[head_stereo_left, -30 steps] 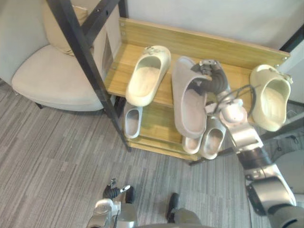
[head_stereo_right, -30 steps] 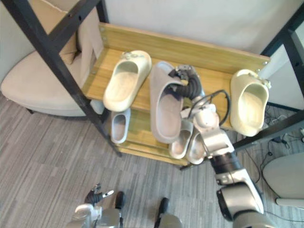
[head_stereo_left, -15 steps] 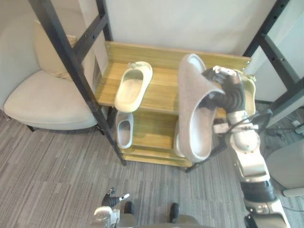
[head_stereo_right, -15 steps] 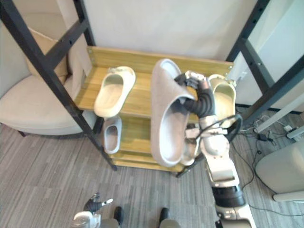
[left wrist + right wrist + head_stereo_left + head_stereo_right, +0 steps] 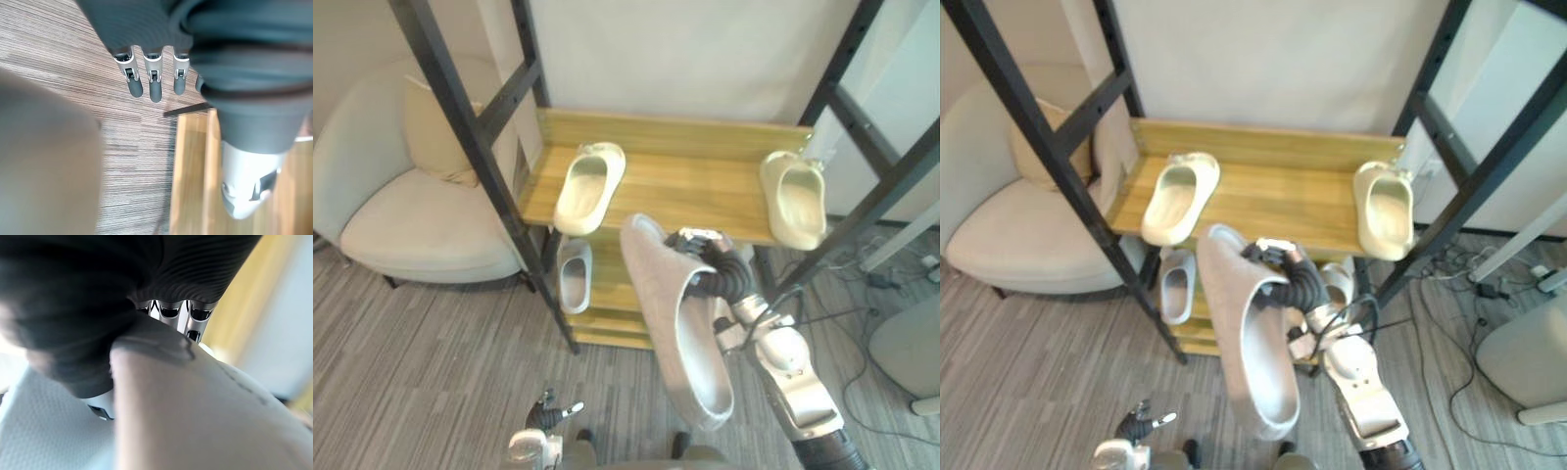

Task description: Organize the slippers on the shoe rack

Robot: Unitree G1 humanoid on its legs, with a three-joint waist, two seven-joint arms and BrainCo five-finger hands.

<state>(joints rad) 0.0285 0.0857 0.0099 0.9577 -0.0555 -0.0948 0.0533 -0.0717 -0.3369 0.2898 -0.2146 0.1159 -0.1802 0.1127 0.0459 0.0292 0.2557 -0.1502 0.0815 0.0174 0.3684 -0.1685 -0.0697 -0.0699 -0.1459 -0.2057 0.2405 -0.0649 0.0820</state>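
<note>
Shoe rack (image 5: 666, 127): one, with wooden shelves in a black frame, standing just beside an armchair (image 5: 421, 220).
Slippers counted: six, namely two cream, one grey and three small pale ones.
Left cream slipper (image 5: 589, 186): flat on the top shelf (image 5: 695, 191) near its left end, opening up.
Right cream slipper (image 5: 795, 199): on the same shelf at its right end, well apart from the first.
Small pale slipper (image 5: 574, 276): on the left side of the lower shelf (image 5: 607, 299), below the left cream slipper.
Other two pale slippers (image 5: 1337, 283): on the lower shelf further right, mostly hidden behind the right hand.
Grey slipper (image 5: 680, 333): the largest of the six. It is off the rack, held in the air in front of it. It tilts steeply, toe end up near the top shelf's front edge and heel down over the carpet (image 5: 431, 372).
Right hand (image 5: 713, 272): fingers curled round the grey slipper's upper band, clamped on it.
Left hand (image 5: 154, 87): low over the carpet in front of the rack, fingers straight and slightly apart, holding nothing.
</note>
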